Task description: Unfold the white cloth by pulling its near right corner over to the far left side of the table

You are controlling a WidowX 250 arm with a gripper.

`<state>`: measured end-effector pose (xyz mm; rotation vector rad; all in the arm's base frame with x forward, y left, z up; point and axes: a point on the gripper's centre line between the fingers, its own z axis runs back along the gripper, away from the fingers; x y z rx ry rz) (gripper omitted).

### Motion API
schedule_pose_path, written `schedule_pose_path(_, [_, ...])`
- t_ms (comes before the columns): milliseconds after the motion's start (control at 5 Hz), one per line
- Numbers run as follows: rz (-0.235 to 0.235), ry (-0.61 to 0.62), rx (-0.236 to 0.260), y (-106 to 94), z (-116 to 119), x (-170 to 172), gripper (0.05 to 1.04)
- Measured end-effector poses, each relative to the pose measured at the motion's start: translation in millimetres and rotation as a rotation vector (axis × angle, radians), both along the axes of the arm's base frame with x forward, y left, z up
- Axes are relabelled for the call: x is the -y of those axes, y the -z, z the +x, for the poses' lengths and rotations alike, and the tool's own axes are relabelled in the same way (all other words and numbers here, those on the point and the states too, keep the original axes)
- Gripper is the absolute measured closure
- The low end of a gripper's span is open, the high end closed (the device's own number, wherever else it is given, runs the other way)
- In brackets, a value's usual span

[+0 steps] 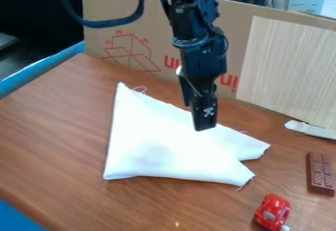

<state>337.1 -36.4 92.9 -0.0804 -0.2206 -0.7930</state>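
The black gripper [198, 122] hangs down from the top edge, over the upper right part of a white cloth [164, 146]. Whether its tip touches the cloth, I cannot tell. The cloth lies folded on the brown wooden table [52, 127], with one pointed corner at the upper left and two corners at the right, a notch between them. A faint greyish patch marks its lower middle, and loose threads stick out at some corners.
At the lower right lie a red toy car [272, 212] and a brown chocolate bar [320, 173]. Behind the table stand a cardboard sheet [141, 43] and a pale wooden board [292, 70]. A white strip [312, 129] lies by the board's foot.
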Motion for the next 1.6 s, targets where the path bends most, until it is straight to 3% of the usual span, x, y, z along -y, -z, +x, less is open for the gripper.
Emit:
schedule_pose_path(200, [0.003,0.008,-0.031,11.8,-2,0,0.084])
schedule_pose_path(600, [0.048,0.274,0.008,30.6,-2,18,0.084])
schedule_pose_path(800, [0.088,0.400,0.055,37.0,-3,29,0.084])
schedule_pose_path(1000, [0.074,0.550,0.096,35.4,-3,38,0.084])
schedule_pose_path(1400, [0.084,0.655,0.161,42.9,-1,50,0.084])
schedule_pose_path(1600, [0.091,0.667,0.143,55.9,-2,59,0.083])
